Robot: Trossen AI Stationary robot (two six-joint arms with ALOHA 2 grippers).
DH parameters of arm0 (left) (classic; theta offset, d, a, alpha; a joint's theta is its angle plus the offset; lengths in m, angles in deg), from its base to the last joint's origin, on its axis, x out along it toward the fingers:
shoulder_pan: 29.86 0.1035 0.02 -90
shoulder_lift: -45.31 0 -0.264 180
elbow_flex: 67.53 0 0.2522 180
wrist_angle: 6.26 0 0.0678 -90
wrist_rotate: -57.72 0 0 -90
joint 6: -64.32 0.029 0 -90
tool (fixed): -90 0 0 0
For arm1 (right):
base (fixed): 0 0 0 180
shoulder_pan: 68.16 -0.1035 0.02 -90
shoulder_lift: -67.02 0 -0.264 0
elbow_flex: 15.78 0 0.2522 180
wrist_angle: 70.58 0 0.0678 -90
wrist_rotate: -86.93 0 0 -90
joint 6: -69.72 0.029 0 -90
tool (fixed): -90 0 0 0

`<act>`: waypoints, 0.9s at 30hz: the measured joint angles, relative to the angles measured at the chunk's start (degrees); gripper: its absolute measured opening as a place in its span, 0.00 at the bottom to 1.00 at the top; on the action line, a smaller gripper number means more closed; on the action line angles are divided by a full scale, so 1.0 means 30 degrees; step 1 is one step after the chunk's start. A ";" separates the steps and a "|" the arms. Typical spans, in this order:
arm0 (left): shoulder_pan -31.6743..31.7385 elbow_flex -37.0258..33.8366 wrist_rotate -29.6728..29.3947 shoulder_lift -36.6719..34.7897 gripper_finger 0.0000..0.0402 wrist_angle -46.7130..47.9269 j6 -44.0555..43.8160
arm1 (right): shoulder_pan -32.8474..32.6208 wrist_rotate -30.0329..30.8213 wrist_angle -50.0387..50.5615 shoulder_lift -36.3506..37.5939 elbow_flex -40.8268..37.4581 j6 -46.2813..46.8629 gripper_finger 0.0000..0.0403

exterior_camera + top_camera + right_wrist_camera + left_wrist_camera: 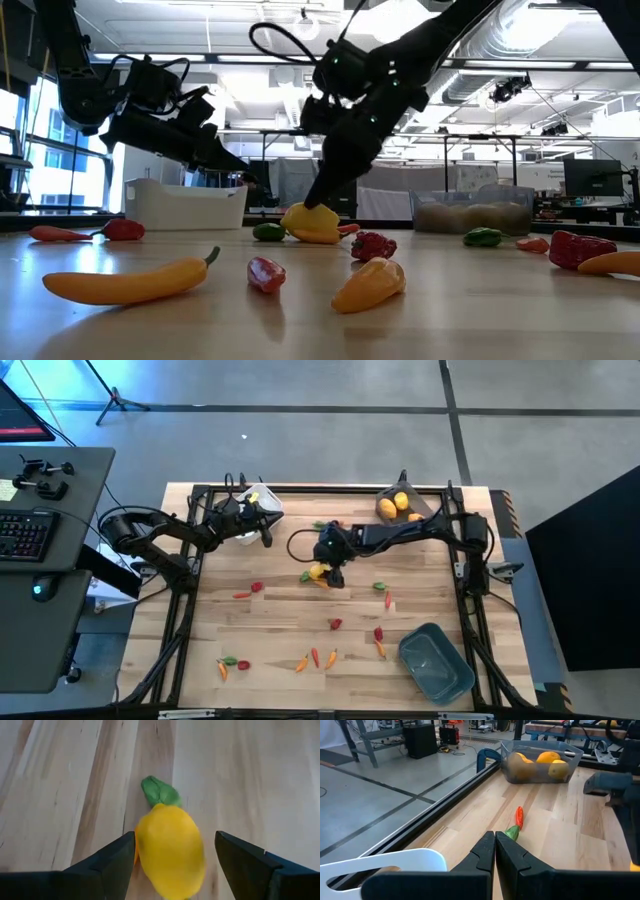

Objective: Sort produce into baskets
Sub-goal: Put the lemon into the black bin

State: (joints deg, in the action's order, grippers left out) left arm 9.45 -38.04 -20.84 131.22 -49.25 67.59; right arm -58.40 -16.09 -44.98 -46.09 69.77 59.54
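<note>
Right claw (pixel 172 855) is hanging wide open right over the lemon (pixel 171 849), one finger each side, not touching it far as I can see. Lemon's mid-bench (pixel 420 660), yellow, rounded, green pepper by one end. I'd guess hollow plastic: light, stiff, slick, so it'll squirt out if I pinch near the tip, better to grab across the fat middle. Left claw (pixel 495 851) is shut and empty, parked by the white bin (pixel 262 503)

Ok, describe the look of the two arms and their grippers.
Both arms are black and jointed, with loose black cables looping beside the wrists. The left gripper has two flat, wedge-shaped matte black fingers. The right gripper has the same broad, angular black fingers. No markings show.
</note>
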 joint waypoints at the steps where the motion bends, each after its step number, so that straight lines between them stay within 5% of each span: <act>1: 0.0000 0.0000 0.0000 0.0000 0.00 0.0005 0.0000 | 0.0000 -0.0189 -0.0009 -0.0170 0.0000 -0.0033 0.65; 9: 0.0000 0.0000 -0.0003 0.0000 0.00 0.0063 0.0000 | 0.0026 -0.0216 -0.0087 -0.0978 -0.0022 -0.0013 0.64; 20: 0.0000 0.0000 0.0015 0.0002 0.00 0.0204 -0.0057 | 0.1184 -0.0330 -0.0102 -0.0925 0.0051 0.0021 0.41; 27: 0.0000 0.0000 0.0022 0.0000 0.00 0.0515 -0.0058 | 0.1913 -0.0558 0.0427 0.0732 0.0051 -0.0017 0.40</act>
State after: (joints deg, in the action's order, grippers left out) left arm 9.45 -38.04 -20.78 131.22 -47.70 67.42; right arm -52.66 -17.76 -43.69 -43.90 69.93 59.49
